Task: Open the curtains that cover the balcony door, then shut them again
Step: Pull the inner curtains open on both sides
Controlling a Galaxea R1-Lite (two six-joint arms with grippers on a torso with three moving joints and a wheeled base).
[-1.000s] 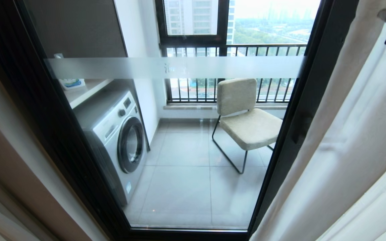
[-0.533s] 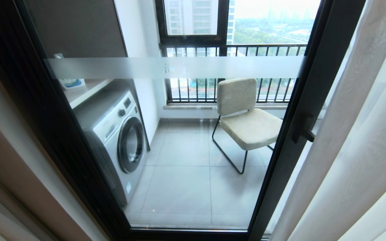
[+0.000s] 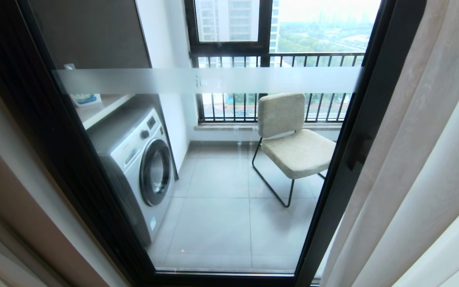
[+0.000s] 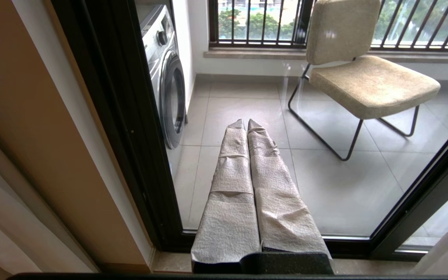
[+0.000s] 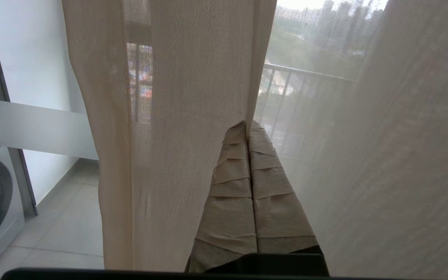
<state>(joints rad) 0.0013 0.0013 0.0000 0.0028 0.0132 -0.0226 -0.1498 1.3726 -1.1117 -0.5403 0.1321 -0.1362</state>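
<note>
I am watching the thick pale beige-grey pleated curtains [image 3: 424, 159], which are hanging bunched along the right side of the head view, their leading edge lying just over the right black upright of the door frame. The thin see-through white sheer [image 5: 177, 155] is draping in front of my right wrist camera, with the railing showing through its weave. I am keeping the right gripper [image 5: 247, 125] pressed into the fabric with its two wrapped fingers [image 5: 265, 155] lying flat against each other; the tips are sitting right at the hemmed edge of the sheer, but I cannot tell whether any cloth is pinched between them. My guess is that a closed, narrow tool is being used here as a hook or pusher to drag the drape sideways.

The tall glass balcony door in its thick black frame [image 3: 357, 131] is standing mostly uncovered, its frosted white band running across the pane, so I judge the opening half to be largely done and the closing pass to be the one in hand or coming.

I am leaving the left gripper [image 4: 247, 122] idle, low before the glass, fingers together and empty, clear of the drapes.

Beyond the pane a white front-loading washing machine [image 3: 138, 159] and a beige padded chair on a black wire frame [image 3: 293, 139] are standing on grey tiles.
</note>
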